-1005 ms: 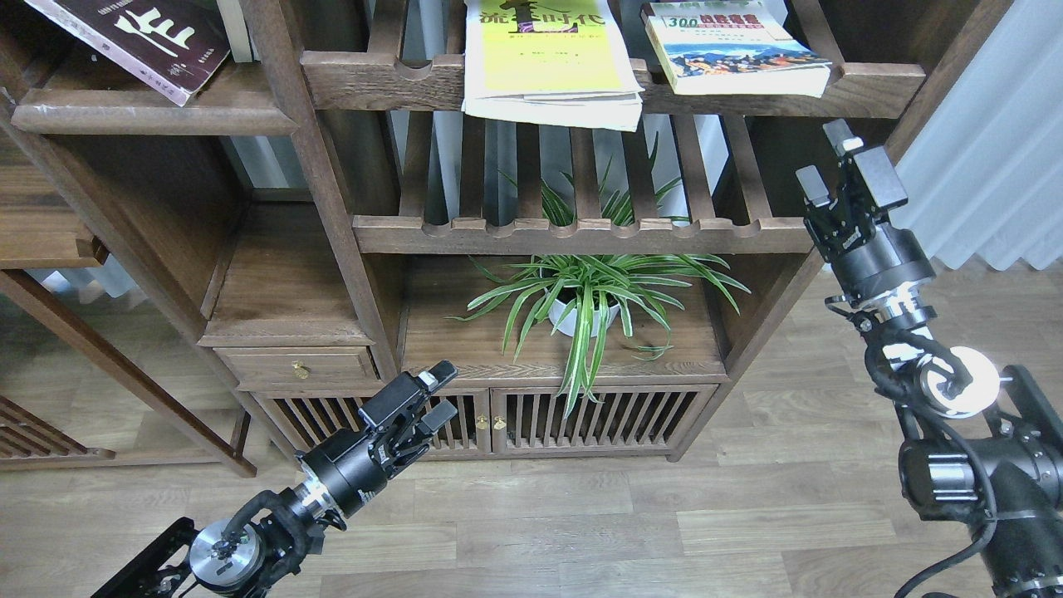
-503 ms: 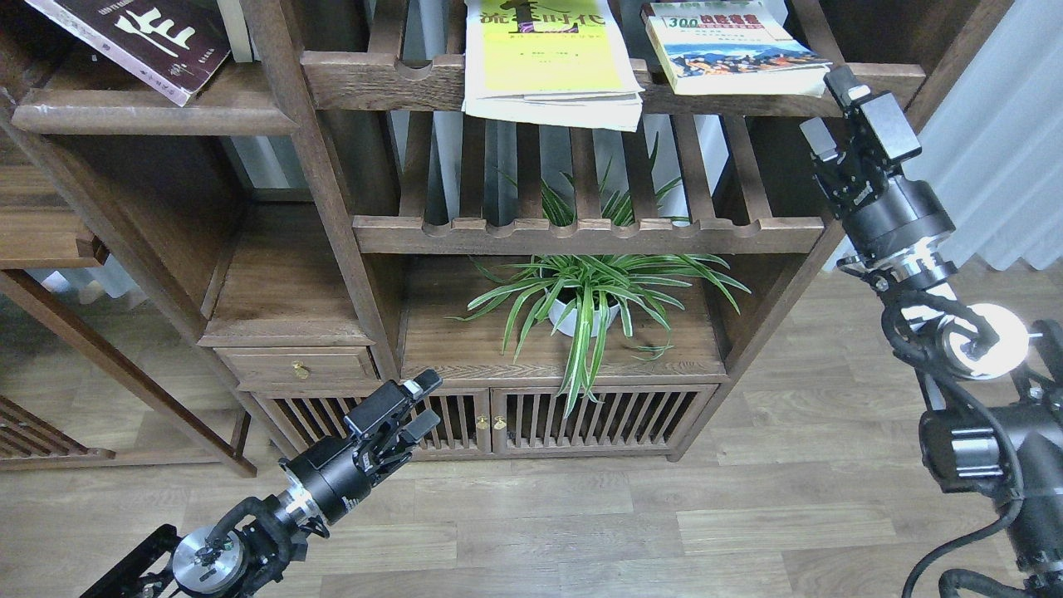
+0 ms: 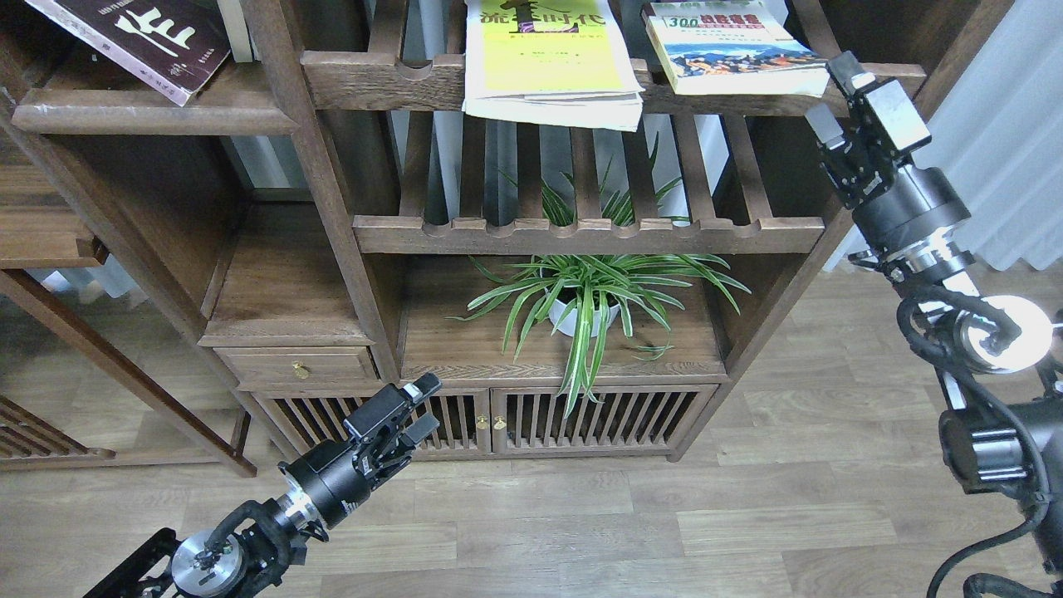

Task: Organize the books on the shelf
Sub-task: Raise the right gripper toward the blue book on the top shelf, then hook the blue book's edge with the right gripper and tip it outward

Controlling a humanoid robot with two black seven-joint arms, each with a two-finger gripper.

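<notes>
Right gripper [image 3: 837, 98] jaws parted, empty, "300" book [image 3: 735, 47] just left of its fingertips, left gripper [image 3: 422, 407] likewise parted, low before cabinet doors [image 3: 498, 419].

Bright even daylight, sharp focus, dim shelf recesses, soft shadows

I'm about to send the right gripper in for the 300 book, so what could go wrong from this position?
1. The open right gripper sits at the corner of the 300 book, which lies near the rack's front rail; a bump could push it off rather than grasp it.
2. The yellow-green book already overhangs that rail, above the potted plant; shaking the rack might drop it.
</notes>
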